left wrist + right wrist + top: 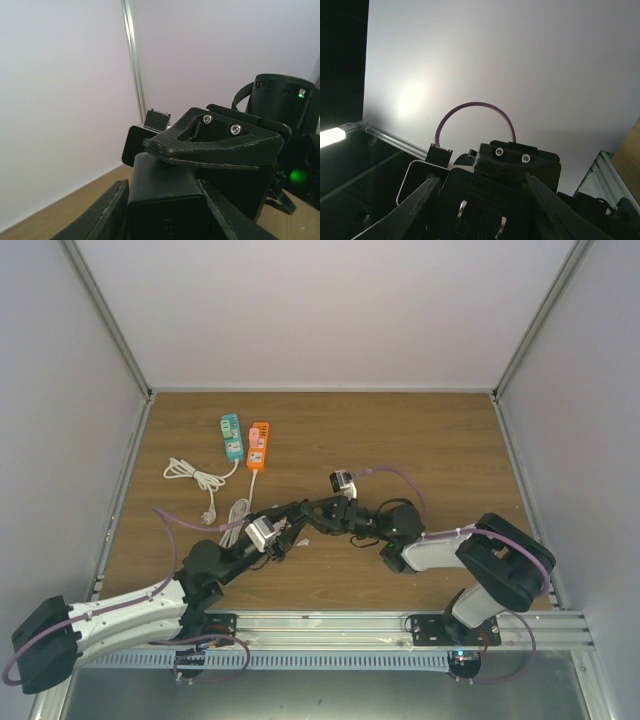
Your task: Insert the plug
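The plug [480, 210] is a black adapter block with two metal prongs facing the right wrist camera. My right gripper [481, 190] is shut on its sides. In the left wrist view the same black block [167, 195] sits snug between the fingers of my left gripper [165, 200], and a ribbed right finger [215, 145] lies across its top. From above, the left gripper [283, 530] and the right gripper [318, 514] meet nose to nose over the middle of the table, hiding the plug. A teal power strip [232, 437] and an orange power strip [258, 445] lie at the back left.
A white cord [198, 480] is coiled in front of the strips and trails toward the left arm. White walls enclose the wooden table [420, 440] on three sides. A metal rail [400, 625] carries the arm bases along the near edge.
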Motion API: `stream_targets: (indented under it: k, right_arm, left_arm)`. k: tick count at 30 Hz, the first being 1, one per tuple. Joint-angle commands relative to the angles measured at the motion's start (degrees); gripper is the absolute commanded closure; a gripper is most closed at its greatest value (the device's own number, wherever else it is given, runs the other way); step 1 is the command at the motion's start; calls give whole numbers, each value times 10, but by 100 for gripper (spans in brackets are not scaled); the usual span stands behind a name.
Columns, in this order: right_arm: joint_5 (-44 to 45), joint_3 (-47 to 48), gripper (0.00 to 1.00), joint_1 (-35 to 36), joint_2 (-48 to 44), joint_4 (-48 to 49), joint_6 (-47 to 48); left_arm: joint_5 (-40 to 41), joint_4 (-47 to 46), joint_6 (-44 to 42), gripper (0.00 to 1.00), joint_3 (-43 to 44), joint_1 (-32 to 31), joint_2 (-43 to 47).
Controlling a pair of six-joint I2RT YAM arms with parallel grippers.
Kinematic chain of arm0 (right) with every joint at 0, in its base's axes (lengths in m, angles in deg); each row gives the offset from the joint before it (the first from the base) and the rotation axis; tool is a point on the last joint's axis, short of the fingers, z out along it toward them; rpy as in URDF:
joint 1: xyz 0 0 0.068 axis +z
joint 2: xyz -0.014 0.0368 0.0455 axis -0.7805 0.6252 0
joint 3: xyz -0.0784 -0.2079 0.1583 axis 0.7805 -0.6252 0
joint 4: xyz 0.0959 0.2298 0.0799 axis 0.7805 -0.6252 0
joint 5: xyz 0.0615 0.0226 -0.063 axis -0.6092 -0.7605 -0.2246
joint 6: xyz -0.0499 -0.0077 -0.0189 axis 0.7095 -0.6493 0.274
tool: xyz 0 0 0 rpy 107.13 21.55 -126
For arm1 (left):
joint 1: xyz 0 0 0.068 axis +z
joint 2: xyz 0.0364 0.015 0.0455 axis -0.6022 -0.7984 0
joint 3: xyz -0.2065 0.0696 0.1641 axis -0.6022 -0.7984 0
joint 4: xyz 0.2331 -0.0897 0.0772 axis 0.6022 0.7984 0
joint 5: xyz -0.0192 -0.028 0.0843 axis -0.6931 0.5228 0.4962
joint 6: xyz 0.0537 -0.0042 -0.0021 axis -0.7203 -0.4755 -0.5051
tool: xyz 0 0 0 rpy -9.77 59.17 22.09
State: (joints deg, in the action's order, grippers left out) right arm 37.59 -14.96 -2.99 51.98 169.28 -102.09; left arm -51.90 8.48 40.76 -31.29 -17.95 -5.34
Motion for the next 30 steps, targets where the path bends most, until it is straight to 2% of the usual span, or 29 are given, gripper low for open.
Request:
stream_targets:
  k: [1, 3, 5, 7, 9, 10, 11, 13, 14, 15, 17, 19, 21, 25, 27, 30]
  right_arm:
    - [-6, 11, 95, 3, -15, 54, 14]
    - [-5, 10, 95, 3, -15, 55, 14]
    - [-6, 9, 95, 1, -15, 56, 14]
    - [-6, 9, 94, 1, -16, 54, 17]
    - [-6, 9, 87, 1, -20, 48, 25]
    - [-7, 9, 78, 1, -24, 37, 34]
    - [-10, 11, 61, 0, -31, 16, 46]
    - [-14, 16, 12, -4, -56, -51, 86]
    - [-14, 16, 2, -8, -78, -114, 114]
    - [-9, 16, 1, -14, -104, -153, 147]
    - [23, 31, 0, -31, -182, -376, 229]
    - [115, 72, 0, -41, -262, -588, 328]
    - [187, 98, 0, -44, -333, -726, 372]
    - [211, 151, 0, -69, -413, -876, 413]
    - [218, 204, 0, -78, -402, -961, 445]
    - [212, 290, 0, -102, -332, -1071, 509]
  left_arm:
    - [16, -46, 3, 69, -15, 7, 3]
    - [11, -46, 2, 81, -16, 8, 6]
    - [12, -46, 2, 98, -17, 8, 8]
    - [14, -49, 1, 100, -19, 8, 10]
    - [16, -47, 0, 100, -19, 9, 13]
    - [15, -44, -1, 100, -18, 9, 15]
    - [15, -41, -2, 100, -18, 9, 18]
    - [18, -32, -3, 100, -16, 9, 25]
    - [20, -27, -3, 100, -14, 10, 31]
    - [22, -22, -2, 100, -13, 10, 33]
    - [33, -9, 0, 100, -9, 11, 38]
    - [48, 2, 5, 100, -3, 14, 42]
    - [60, 32, 15, 100, 16, 19, 39]
    - [108, 169, 54, 100, 111, 43, 0]
    - [120, 256, 90, 100, 171, 66, -24]
    - [90, 347, 149, 100, 246, 113, -49]
